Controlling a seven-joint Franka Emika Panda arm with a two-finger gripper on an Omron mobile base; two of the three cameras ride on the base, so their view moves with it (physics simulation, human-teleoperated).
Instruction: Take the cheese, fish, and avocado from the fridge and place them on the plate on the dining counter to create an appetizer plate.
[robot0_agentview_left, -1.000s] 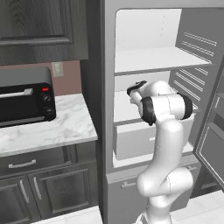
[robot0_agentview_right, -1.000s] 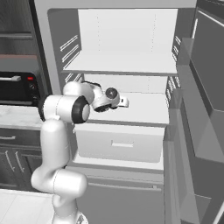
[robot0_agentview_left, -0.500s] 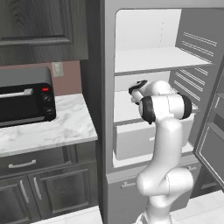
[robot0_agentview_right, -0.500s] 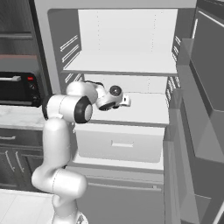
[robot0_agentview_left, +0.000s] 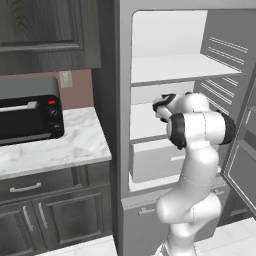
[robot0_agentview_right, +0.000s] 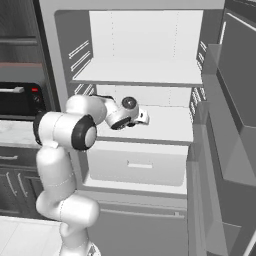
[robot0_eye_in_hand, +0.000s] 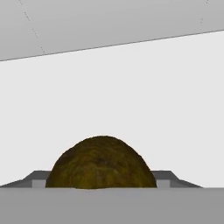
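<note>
Avocado (robot0_eye_in_hand: 101, 162) grasp under way inside the fridge (robot0_agentview_right: 140, 75)
Fingers (robot0_eye_in_hand: 37, 178) flank it, grip uncertain; next, lift it clear of the shelf (robot0_agentview_right: 165, 125)

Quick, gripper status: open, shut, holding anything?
Gripper: closed on the avocado, which sits between its fingertips on the fridge shelf.
</note>
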